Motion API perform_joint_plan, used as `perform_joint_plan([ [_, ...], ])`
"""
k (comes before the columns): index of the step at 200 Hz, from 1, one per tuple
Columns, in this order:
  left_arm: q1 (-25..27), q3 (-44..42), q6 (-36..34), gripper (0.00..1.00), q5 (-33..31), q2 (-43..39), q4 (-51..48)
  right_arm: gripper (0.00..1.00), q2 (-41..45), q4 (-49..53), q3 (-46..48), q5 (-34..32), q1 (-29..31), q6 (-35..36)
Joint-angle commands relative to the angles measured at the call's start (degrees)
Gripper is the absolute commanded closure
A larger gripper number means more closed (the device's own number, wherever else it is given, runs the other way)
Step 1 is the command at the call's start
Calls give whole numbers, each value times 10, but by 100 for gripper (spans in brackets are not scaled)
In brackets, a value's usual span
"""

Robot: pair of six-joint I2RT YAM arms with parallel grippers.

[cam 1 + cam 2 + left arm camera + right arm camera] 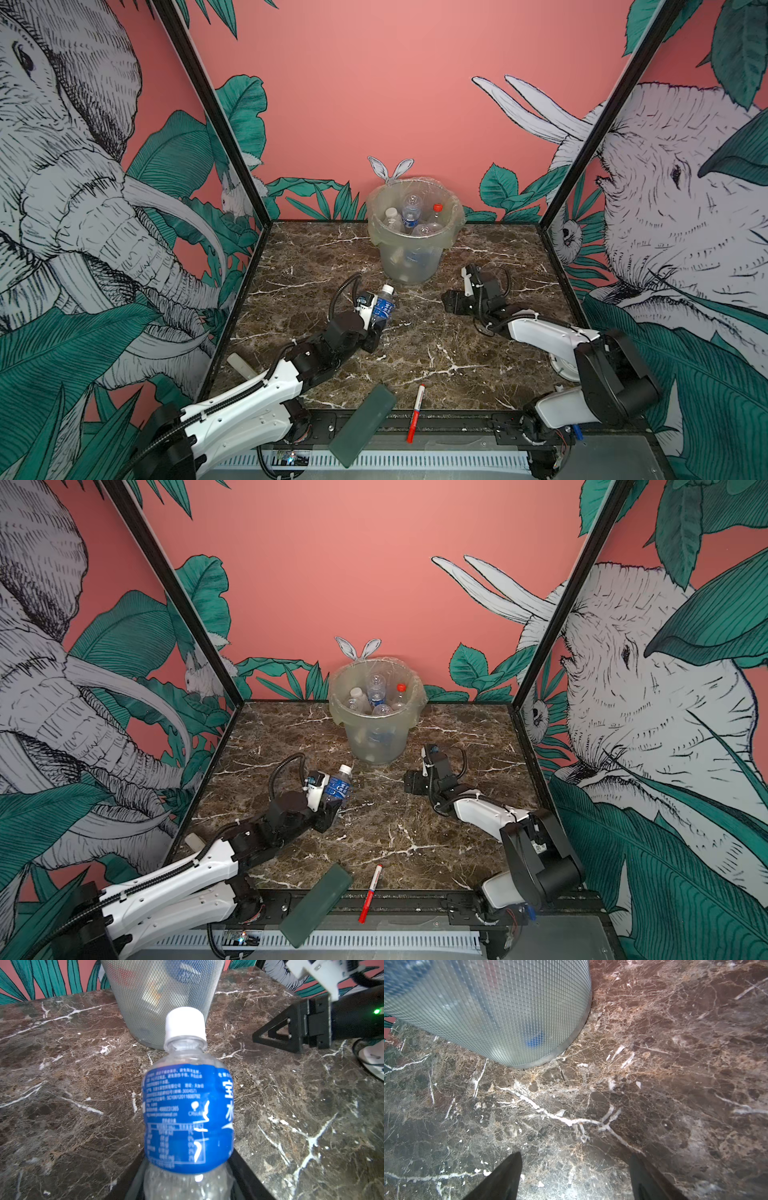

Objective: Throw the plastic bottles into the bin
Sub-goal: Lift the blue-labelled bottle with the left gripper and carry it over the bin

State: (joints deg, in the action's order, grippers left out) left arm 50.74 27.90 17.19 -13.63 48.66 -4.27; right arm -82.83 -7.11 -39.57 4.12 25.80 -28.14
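- My left end effector (377, 328) is clamped on the lower body of a blue-label bottle (383, 308). In the left wrist view its dark fingers (133, 1180) press in on both sides of the crinkled clear plastic.
- My right end effector (451, 301) is released. Its two fingers (506, 1178) stand apart with only bare marble between them.
- The brown marble tabletop (436, 365) lies under both end effectors, and the right one hangs low over it.
- The bin (409, 266) stands ahead of both end effectors, roughly between them and near the back wall. It is lined with a clear bag.
- A dark green slab (363, 424) lies well behind my left end effector, jutting over the tabletop's front edge.
- The blue-label bottle has a white cap, which points away from my left end effector toward the bin's base. Bottle and bin are near but apart.
- Several bottles (411, 212) sit inside the bin, one with a red cap.
- A red-and-white marker pen (416, 411) lies just beside the slab.
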Motion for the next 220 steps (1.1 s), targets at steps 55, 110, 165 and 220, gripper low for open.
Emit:
perform_joint_plan([
  [55, 3, 80, -28, 51, -20, -59, -81, 17, 21, -22, 7, 11, -2, -5],
  [110, -5, 342, -129, 49, -21, 117, -60, 17, 19, -20, 5, 13, -2, -2],
  [165, -130, 769, -157, 1, 76, 451, -115, 13, 9, -20, 3, 19, -3, -3],
  [220, -139, 709, -149, 0, 71, 421, -55, 9, 29, -16, 7, 16, -4, -1],
])
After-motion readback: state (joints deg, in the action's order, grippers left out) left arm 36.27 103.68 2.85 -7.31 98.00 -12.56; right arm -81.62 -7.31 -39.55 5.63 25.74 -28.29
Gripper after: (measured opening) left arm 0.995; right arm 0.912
